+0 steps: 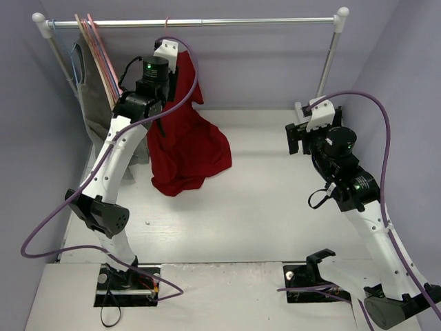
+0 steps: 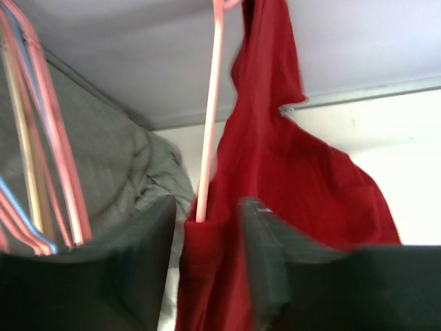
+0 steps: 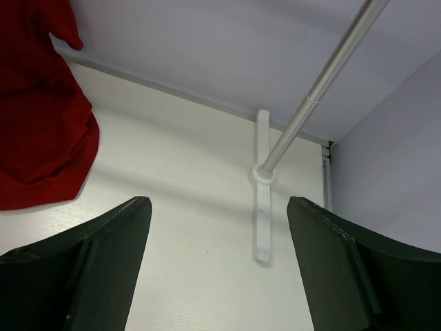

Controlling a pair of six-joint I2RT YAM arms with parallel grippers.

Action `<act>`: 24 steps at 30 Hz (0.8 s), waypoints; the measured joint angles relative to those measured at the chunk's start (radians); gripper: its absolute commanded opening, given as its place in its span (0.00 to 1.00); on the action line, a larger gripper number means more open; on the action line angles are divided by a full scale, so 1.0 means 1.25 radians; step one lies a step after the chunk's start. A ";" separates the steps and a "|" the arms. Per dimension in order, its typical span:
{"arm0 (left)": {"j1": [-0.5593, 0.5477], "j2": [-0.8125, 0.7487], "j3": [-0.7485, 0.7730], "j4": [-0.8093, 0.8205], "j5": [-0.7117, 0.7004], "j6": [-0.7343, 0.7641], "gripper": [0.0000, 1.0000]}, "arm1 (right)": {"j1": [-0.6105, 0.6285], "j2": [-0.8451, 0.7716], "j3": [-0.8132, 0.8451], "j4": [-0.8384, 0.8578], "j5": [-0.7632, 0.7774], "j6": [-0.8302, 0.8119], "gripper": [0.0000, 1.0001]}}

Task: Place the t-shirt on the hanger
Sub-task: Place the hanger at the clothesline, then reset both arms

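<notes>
White desk (image 1: 275, 207) below, I see the left claw (image 2: 207, 227) open around the t-shirt (image 1: 189, 148) and hanger (image 2: 209, 124) at eleven o'clock, right claw (image 3: 217, 269) apart; next, seating the shoulders

deep-red t-shirt (image 1: 187, 148), pale-pink hanger (image 2: 210, 124), grey garment (image 2: 117, 183), silver rail (image 1: 200, 23), white table (image 1: 262, 207)

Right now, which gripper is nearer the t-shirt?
Left. The left gripper is right at the t-shirt, fingers either side of it; the right gripper is well off, open.
</notes>
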 measured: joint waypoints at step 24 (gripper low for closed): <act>0.000 -0.674 -0.555 -0.170 0.125 -0.095 0.72 | 0.000 -0.135 -0.129 -0.029 -0.023 0.156 1.00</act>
